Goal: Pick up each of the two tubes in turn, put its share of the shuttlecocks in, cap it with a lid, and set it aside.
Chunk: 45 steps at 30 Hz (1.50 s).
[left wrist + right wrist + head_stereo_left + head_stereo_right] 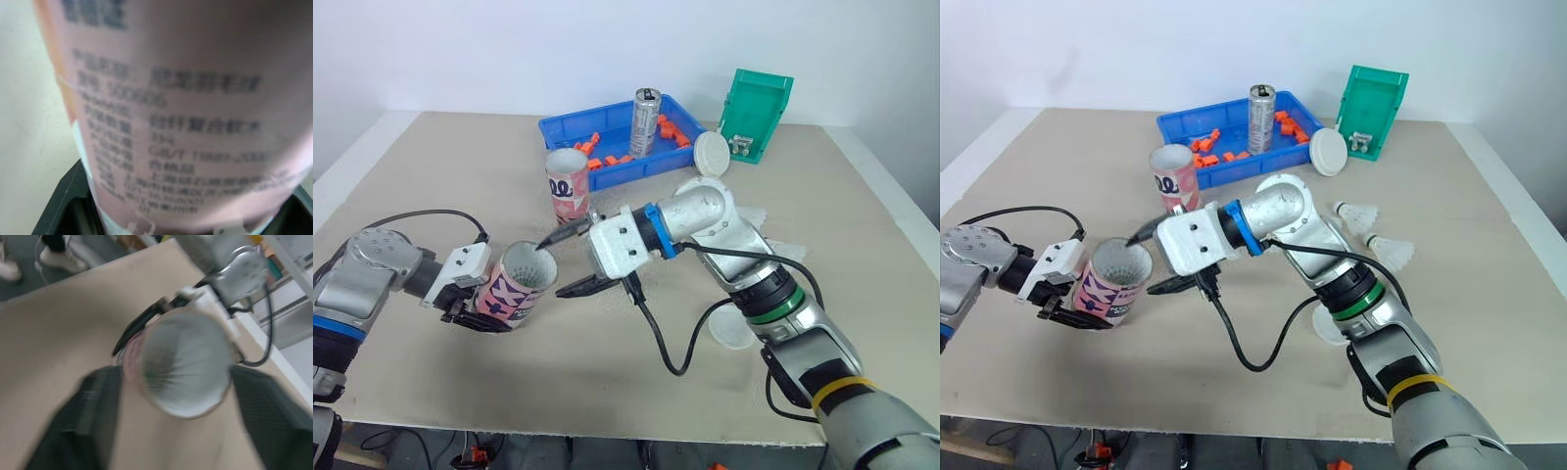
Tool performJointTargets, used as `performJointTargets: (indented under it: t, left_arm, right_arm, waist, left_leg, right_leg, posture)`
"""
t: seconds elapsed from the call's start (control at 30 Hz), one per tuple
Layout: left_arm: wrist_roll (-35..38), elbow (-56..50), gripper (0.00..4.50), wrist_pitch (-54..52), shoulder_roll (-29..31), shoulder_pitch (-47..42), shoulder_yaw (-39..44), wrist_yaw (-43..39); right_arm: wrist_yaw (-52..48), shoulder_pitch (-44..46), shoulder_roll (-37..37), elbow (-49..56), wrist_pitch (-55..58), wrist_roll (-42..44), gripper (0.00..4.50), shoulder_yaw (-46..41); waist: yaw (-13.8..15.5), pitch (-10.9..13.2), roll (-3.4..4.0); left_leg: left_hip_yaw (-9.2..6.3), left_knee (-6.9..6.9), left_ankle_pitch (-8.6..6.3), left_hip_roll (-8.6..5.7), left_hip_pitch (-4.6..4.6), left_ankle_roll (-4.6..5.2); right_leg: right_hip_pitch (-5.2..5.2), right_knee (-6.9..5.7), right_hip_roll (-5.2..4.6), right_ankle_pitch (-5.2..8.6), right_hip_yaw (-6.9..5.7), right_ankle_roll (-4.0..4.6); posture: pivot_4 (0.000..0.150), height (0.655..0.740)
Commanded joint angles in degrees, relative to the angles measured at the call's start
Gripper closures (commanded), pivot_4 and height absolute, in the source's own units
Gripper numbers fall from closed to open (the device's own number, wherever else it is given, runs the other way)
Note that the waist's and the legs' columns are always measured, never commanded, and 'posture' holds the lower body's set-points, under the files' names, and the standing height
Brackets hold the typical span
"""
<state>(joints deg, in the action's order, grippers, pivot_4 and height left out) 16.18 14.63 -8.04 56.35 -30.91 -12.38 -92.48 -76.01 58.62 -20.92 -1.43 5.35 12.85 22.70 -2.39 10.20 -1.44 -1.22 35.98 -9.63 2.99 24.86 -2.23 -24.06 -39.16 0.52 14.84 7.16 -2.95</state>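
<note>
Left eye view shows the left claw (470, 315) clamped on the base of a pink printed tube (514, 289), held just above the table at about 8 o'clock. The tube's long axis is tilted, base toward 7 o'clock and open mouth toward 1 o'clock. Through the right wrist camera we see white feathers inside that mouth, though we cannot count them.

The right claw (570, 262) sits just beside the mouth, at 3 o'clock from it. Its black fingers are spread apart, and we see nothing between them.

We count two tubes. The second tube (567, 184) stands upright at 12 o'clock from the held one, just in front of the blue tray (558, 132).

Two loose shuttlecocks (1359, 212) lie on the table at 3 o'clock from the right claw, beyond that arm's elbow. We judge the right arm much the nearer to them.

We also count two lids. A white lid (1328, 152) leans against the blue tray's right end, and another lid (732, 331) lies flat, half under the right forearm.

One can (645, 122) stands in the tray among several small orange pieces.
</note>
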Motion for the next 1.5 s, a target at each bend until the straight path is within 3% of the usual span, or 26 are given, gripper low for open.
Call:
performJointTargets:
  t: [0.03, 0.3, 0.4, 0.5, 0.77, 1.23, 1.33, 1.5]
  left_arm:
    - [-0.5, -1.0, 1.66, -0.7, -1.1, 0.7, -0.6, 0.0]
    - [-0.7, -2.2, 1.66, -1.0, -1.2, 2.8, 1.1, 0.0]
    - [-0.6, -2.4, 1.66, -1.0, -1.0, 3.7, 1.7, 0.0]
    - [-0.7, -2.4, 1.66, -0.6, -0.9, 4.4, 2.1, 0.0]
    - [-0.9, -1.7, 1.66, 0.3, -1.2, 4.5, 2.1, 0.0]
    - [-1.0, -2.1, 1.66, -0.1, -1.6, 5.0, 2.7, 0.0]
    - [-1.0, -2.5, 1.66, -0.2, -1.5, 5.3, 3.0, 0.0]
    - [-1.0, -2.9, 1.66, -0.4, -1.5, 5.6, 3.3, 0.0]
  right_arm:
    - [1.2, -0.5, -2.7, 3.8, 7.9, 7.9, 0.29, -8.6]
    - [23.9, -25.6, -6.5, 19.0, 25.1, 9.8, 0.29, -20.3]
    - [34.1, -36.6, -5.3, 26.5, 31.4, 7.4, 0.29, -20.7]
    - [40.8, -40.1, -2.8, 30.6, 36.6, 7.1, 0.29, -19.7]
    - [53.0, -38.9, 2.5, 25.4, 40.6, 1.7, 0.29, -17.5]
    - [58.6, -28.5, 6.7, 3.5, 30.9, -6.7, 0.29, -15.3]
    - [60.0, -27.6, 7.1, 1.3, 29.0, -7.8, 1.08, -16.1]
    - [60.3, -27.8, 7.3, 1.7, 27.9, -8.1, 3.59, -16.2]
  waist:
    - [0.0, 0.0, 0.00]
    - [0.3, -0.1, 0.05]
    - [0.3, -0.1, 0.09]
    - [-0.1, -0.1, 0.25]
    - [-0.4, -0.2, 0.23]
    - [-0.4, -0.2, 0.24]
    - [-0.4, -0.2, 0.24]
    - [-0.4, -0.2, 0.24]
  left_leg:
    - [0.01, 0.01, 0.00, -0.01, 0.01, 0.00]
    - [0.00, -0.07, -0.01, -0.06, 0.09, 0.00]
    - [-0.09, -0.13, -0.01, -0.07, 0.17, 0.00]
    - [0.00, -0.15, -0.03, -0.07, 0.21, -0.01]
    - [0.06, 0.11, 0.04, -0.06, 0.19, 0.03]
    - [0.08, 0.03, 0.04, -0.07, 0.21, 0.04]
    - [0.09, 0.03, 0.04, -0.08, 0.21, 0.04]
    - [0.07, -0.05, 0.04, -0.07, 0.21, 0.04]
  right_leg:
    - [0.01, 0.00, -0.02, 0.01, 0.00, 0.00]
    - [-0.01, 0.01, -0.08, 0.08, -0.09, -0.14]
    - [-0.07, 0.00, -0.06, 0.06, -0.14, -0.26]
    - [-0.15, 0.00, -0.07, 0.06, -0.06, -0.29]
    - [-0.10, 0.01, -0.08, 0.01, -0.01, -0.12]
    - [-0.12, 0.03, -0.06, 0.03, 0.03, -0.15]
    - [-0.12, 0.03, -0.06, 0.04, 0.04, -0.15]
    - [-0.13, 0.03, -0.05, 0.05, 0.03, -0.16]
  posture:
    - [0.150, 0.7400]
    - [0.150, 0.7400]
    - [0.150, 0.7400]
    - [0.150, 0.7400]
    - [0.150, 0.7400]
    - [0.150, 0.7400]
    - [0.150, 0.7400]
    - [0.150, 0.7400]
